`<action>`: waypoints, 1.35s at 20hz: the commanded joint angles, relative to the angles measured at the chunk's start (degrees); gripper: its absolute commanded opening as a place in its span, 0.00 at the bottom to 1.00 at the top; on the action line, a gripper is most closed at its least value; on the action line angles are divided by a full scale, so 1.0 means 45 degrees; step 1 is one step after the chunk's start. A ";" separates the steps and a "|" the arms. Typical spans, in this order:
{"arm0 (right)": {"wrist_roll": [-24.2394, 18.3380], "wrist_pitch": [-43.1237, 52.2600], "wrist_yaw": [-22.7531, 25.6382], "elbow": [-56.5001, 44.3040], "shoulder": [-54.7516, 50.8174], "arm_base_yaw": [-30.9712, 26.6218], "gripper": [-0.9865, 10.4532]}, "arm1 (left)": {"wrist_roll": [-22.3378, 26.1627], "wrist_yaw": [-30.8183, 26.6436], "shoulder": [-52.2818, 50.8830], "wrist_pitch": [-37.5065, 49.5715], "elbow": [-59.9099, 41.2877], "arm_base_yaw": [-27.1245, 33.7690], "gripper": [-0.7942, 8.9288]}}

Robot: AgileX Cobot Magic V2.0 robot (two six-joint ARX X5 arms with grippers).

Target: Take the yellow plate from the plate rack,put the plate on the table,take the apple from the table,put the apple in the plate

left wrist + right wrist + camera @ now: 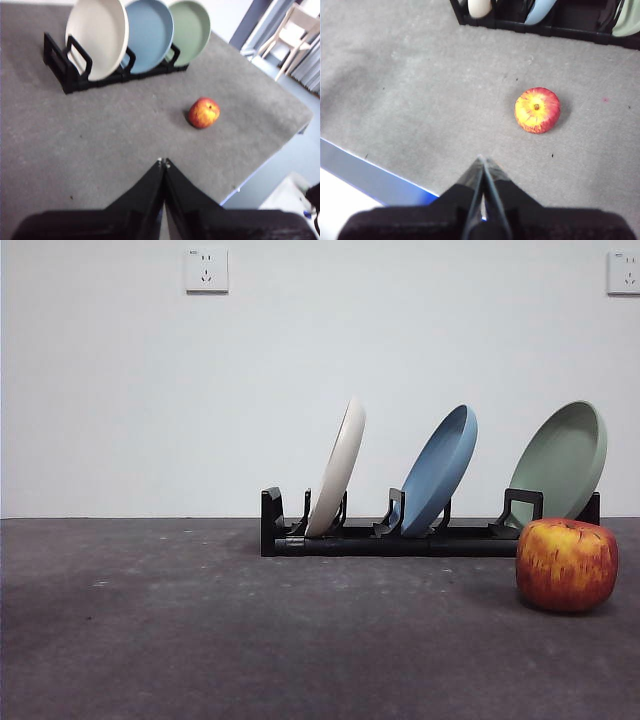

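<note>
While both arms wait above the table (pixel 200 640), nothing on it is held. The plate rack (pixel 400 540) stands toward the table's far edge, a long low black frame with upright holders. Three plates lean in its slots, all tilted the same way. The yellow plate (pixel 338 468), pale cream and matte, sits in the slot nearest one end of the rack; the blue plate (pixel 440 468) is in the middle slot, and the sage-green plate (pixel 562 460) is at the other end. The plates stand apart from one another in the front view, while from the left wrist view they overlap.

The apple (pixel 566 564), red streaked with yellow-orange, rests on the table in front of the rack's green-plate end, near it but not touching, with its stem end up as the right wrist view shows.

The left gripper (pixel 163 161) hangs over bare table, its two black jaws pressed together with nothing between them; the apple lies ahead of it and the rack farther on. The right gripper (pixel 483 159) is likewise closed on nothing, its tips meeting near the table's near edge, with the apple a little beyond them. A white wall (pixel 100 390) with two sockets stands behind the table.
</note>
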 commanded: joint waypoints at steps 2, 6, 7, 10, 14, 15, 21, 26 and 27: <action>-0.0185 0.0063 -0.0019 0.0044 0.0083 0.0044 0.12 | 0.0296 0.0044 0.0068 -0.0136 0.0024 0.0024 0.18; 0.0214 0.0151 -0.0015 0.0044 0.0092 0.0044 0.64 | 0.0257 0.0049 0.0102 -0.0141 0.0024 0.0024 0.63; 0.0257 0.0146 -0.0019 0.0044 0.0092 0.0044 0.64 | 0.0257 0.0049 0.0112 -0.0121 0.0024 0.0024 0.63; 0.0262 0.0155 -0.0019 0.0044 0.0092 0.0044 0.64 | 0.0160 0.0053 0.0423 0.0335 0.0029 0.0024 0.63; 0.0398 0.0316 -0.0024 0.0044 0.0287 0.0049 0.64 | -0.0967 0.0053 0.1433 0.2317 0.0092 -0.0253 0.63; 0.0398 0.0316 -0.0024 0.0044 0.0345 0.0049 0.64 | -0.1146 0.0019 0.1875 0.3065 0.0185 -0.0457 0.63; 0.0491 0.0311 -0.0039 0.0044 0.0797 0.0049 0.64 | -0.1671 -0.1409 0.5945 0.6455 0.1744 -0.2560 0.63; 0.0491 0.0311 -0.0044 0.0044 0.1200 0.0049 0.64 | -0.1661 -0.2550 1.0486 0.8165 0.4488 -0.4269 0.63; 0.0491 0.0311 -0.0044 0.0044 0.1263 0.0049 0.64 | -0.1651 -0.2788 1.1380 0.8344 0.5153 -0.4512 0.63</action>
